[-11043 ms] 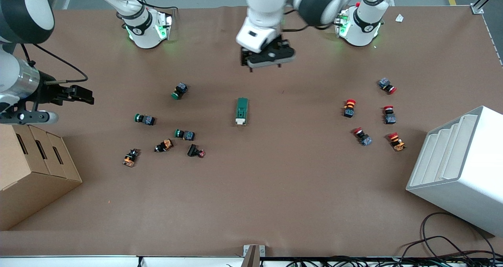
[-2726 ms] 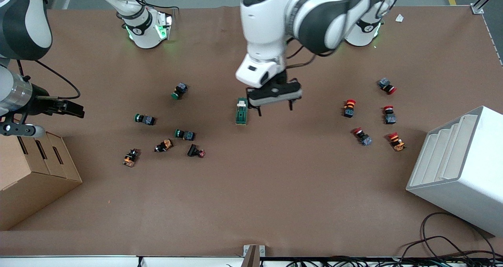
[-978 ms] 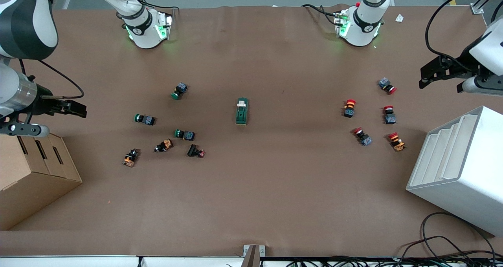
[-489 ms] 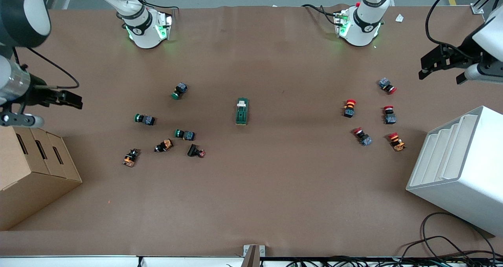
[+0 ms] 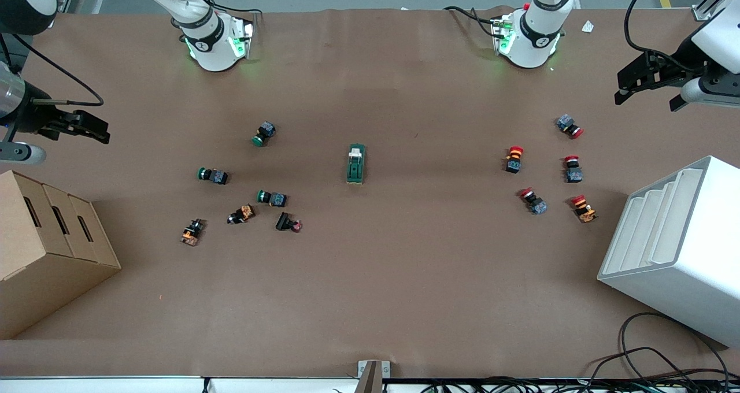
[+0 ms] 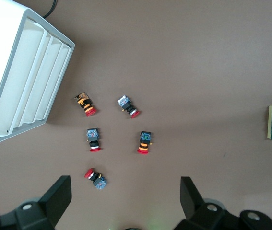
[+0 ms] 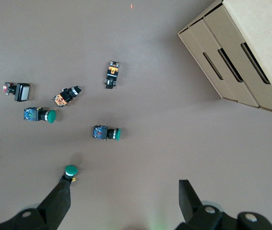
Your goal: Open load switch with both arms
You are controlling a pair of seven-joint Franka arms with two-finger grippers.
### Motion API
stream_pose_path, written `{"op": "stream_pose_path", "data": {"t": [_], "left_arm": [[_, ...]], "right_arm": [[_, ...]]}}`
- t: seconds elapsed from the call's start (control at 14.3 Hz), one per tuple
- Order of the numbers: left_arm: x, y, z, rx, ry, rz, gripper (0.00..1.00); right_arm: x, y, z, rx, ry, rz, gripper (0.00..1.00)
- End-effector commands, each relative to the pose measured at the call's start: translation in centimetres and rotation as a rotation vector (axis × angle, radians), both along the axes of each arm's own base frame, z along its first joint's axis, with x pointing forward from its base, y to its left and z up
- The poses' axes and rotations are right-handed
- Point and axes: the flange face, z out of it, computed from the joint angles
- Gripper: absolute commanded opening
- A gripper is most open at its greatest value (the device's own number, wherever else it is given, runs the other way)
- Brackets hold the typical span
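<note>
Brown paper-covered table point(image 5: 370, 300); contents listed from the front camera's edge toward the robot bases.

1. White ribbed plastic bin point(image 5: 676, 248), lying at the left arm's end, nearest the front camera. Unchanged.
2. Tan cardboard box with three slots point(image 5: 46, 243), at the right arm's end. Unchanged.
3. Cluster of green-capped and orange push buttons point(image 5: 243, 199), toward the right arm's end. Undisturbed.
4. Cluster of red-capped push buttons point(image 5: 543, 170), toward the left arm's end, just beside the bin. Undisturbed.
5. Load switch: small dark-green rectangular block with a white toggle lever point(image 5: 355, 163). It lies alone at mid-table, between the two clusters and well apart from both. The white lever now shows at the end farther from the front camera; eleven seconds ago it showed at the nearer end. Judged thrown, so the task looks complete.
6. Left pincer point(image 5: 646, 86), black, two-fingered: fingers spread apart, holding nothing. It hangs over the table's edge at the left arm's end, above the red cluster. Under three seconds ago it was right beside the switch; it has since pulled well away and is now holding still.
7. Right pincer point(image 5: 87, 126), black, two-fingered: fingers parted, empty, over the table's edge at the right arm's end, above the cardboard box. It has edged toward the bases in the last second, never nearing the switch in these views.

Assessment: both arms are holding still; nothing remains in contact with the switch.
</note>
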Motion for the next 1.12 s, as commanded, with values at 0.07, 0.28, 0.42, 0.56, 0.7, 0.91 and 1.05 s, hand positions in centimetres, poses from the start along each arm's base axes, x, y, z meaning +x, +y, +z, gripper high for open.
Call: {"op": "stream_pose_path", "data": {"t": [0.07, 0.28, 0.42, 0.56, 0.7, 0.91, 1.05], "left_arm": [[-0.6, 0.6, 0.5, -0.006, -0.015, 0.001, 1.00], [-0.7, 0.7, 0.3, 0.003, -0.006, 0.006, 1.00], [-0.6, 0.8, 0.1, 0.014, -0.004, 0.010, 1.00], [-0.7, 0.7, 0.0, 0.016, -0.001, 0.010, 1.00], [-0.7, 0.7, 0.0, 0.027, 0.000, 0.015, 1.00], [-1.0, -0.7, 0.0, 0.064, 0.008, 0.010, 1.00], [-1.1, -1.1, 0.0, 0.067, 0.009, 0.020, 1.00]], "right_arm": [[-0.4, -0.1, 0.0, -0.009, -0.005, 0.011, 1.00], [-0.4, -0.1, 0.2, -0.009, -0.008, 0.008, 1.00], [-0.2, -0.2, 1.3, -0.009, -0.029, 0.004, 1.00], [0.0, -0.2, 2.2, -0.007, -0.049, 0.003, 1.00], [0.0, -0.1, 2.8, -0.006, -0.056, 0.003, 1.00], [-0.4, 0.2, 3.7, -0.005, -0.042, 0.010, 1.00], [-0.6, 0.4, 4.2, -0.004, -0.034, 0.013, 1.00]]}}
